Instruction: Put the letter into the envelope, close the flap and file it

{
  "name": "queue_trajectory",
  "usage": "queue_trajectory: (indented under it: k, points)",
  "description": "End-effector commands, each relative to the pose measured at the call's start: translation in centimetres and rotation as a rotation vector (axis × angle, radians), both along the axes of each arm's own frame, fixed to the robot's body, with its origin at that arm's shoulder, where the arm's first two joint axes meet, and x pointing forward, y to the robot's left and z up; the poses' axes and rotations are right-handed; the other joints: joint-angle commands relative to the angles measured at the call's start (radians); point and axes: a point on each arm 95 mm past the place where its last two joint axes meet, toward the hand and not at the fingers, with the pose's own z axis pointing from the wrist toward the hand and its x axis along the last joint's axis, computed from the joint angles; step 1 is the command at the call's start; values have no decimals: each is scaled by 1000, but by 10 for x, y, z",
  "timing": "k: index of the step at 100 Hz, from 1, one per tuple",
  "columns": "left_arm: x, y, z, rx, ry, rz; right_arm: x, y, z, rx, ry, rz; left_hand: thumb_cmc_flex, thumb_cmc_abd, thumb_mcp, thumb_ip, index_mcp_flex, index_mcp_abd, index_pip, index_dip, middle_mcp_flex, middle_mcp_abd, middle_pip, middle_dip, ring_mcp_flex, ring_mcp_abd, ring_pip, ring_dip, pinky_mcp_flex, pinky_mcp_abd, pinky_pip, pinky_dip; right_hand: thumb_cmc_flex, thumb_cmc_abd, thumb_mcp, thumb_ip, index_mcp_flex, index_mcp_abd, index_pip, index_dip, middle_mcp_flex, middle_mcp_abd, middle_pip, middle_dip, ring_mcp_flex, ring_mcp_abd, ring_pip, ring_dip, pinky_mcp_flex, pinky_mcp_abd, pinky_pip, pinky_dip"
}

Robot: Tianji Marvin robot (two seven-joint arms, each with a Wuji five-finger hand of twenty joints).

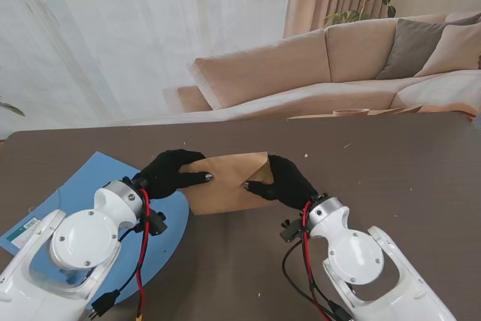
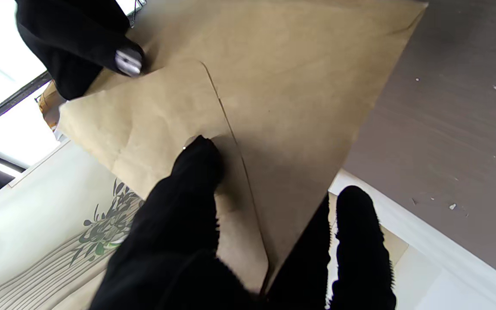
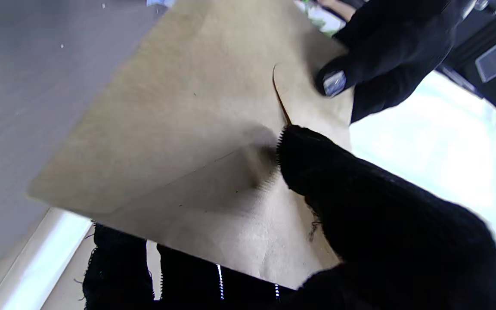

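Both hands hold the brown envelope [image 1: 229, 182] lifted off the dark desk [image 1: 391, 178], about mid-desk and a little to the left. The left hand [image 1: 171, 174] pinches the envelope's left end, thumb on the face and the other fingers behind it. The right hand [image 1: 284, 180] pinches the right end the same way, its thumb pressed on the envelope's body just off the flap's slanted edge. The flap looks folded down, though the wrist views show a thin dark gap along its edge, so it may not be seated. No letter is visible; I judge it is inside. A blue folder [image 1: 83, 186] lies on the desk to the left, near me, partly under the left arm, likely the filing spot.

Risks: if the left thumb lifts, the flap could spring open; uneven pull between the hands could buckle or crease the paper; a loosened pinch at one end would let the envelope swing down and slip
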Motion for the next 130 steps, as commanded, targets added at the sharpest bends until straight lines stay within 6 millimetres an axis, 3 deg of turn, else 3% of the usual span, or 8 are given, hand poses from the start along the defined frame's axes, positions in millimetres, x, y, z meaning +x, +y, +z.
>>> queue_trajectory:
  k: [1,24,36,53,57,64,76,130]
  points:
    - [-2,-4,0,-4,1,-14,-4,-1,0,3,-5,6,62,14,47,21,32,-21,62,18,36,-8,51,3,17,11,33,30,-13,12,55,-28,-55,-27,11,33,-51,14,-49,23,-68,-29,18,-13,-61,-27,-21,-8,-36,-37,-26,1]
    - [-4,-6,-1,24,-12,-30,-1,3,1,81,18,-5,62,13,49,22,36,-24,68,22,38,-3,57,4,15,13,43,32,-16,15,79,-46,-217,63,-112,15,70,6,1,41,41,8,45,-21,17,10,26,8,3,1,-8,22]
    - [-5,-6,-2,39,-15,-40,2,7,1,113,22,-24,62,14,47,21,34,-27,67,23,35,-4,59,5,11,12,46,33,-18,15,88,-52,-62,49,-119,-51,95,-38,318,-165,162,18,67,-16,112,28,79,10,64,31,30,21]
    - [-4,-4,-3,57,-19,-43,5,8,1,113,21,-28,58,10,26,26,25,-31,31,-17,8,-7,17,5,-29,-4,6,15,-40,1,79,-82,81,79,-45,-34,235,-81,432,-22,336,59,181,81,289,29,266,62,233,63,169,44]
    - [-5,-3,-3,66,-16,-44,5,8,0,113,18,-34,19,-3,10,33,-21,-33,-45,-61,-58,-18,-90,12,-100,-25,-69,-20,-75,-21,49,-109,89,76,-40,-34,238,-79,437,7,344,70,195,97,306,29,284,66,254,69,186,45]
    - [-7,2,-4,111,-29,-58,5,7,-1,114,15,-53,-242,-23,137,19,-205,-6,-314,-177,-366,-59,-164,-300,-271,-80,-265,-113,-169,-62,-129,-150,98,79,-41,-40,241,-72,435,32,349,79,202,112,319,30,299,68,270,73,202,45]
    - [-8,18,-2,211,-86,-81,2,1,-3,122,23,-88,-391,-55,106,7,-384,40,-403,-232,-560,-81,-264,-378,-380,-117,-439,-175,-208,-88,-367,-164,101,74,-39,-44,247,-61,425,39,358,83,199,116,332,32,304,67,285,76,212,43]
    - [8,115,-61,667,-13,227,-22,-22,-30,156,65,-183,-334,40,11,20,-314,54,-383,-196,-477,-61,-210,-325,-302,-88,-428,-79,-135,-75,-437,-6,105,73,-38,-47,254,-51,413,37,359,91,188,116,324,41,304,64,273,79,216,39]
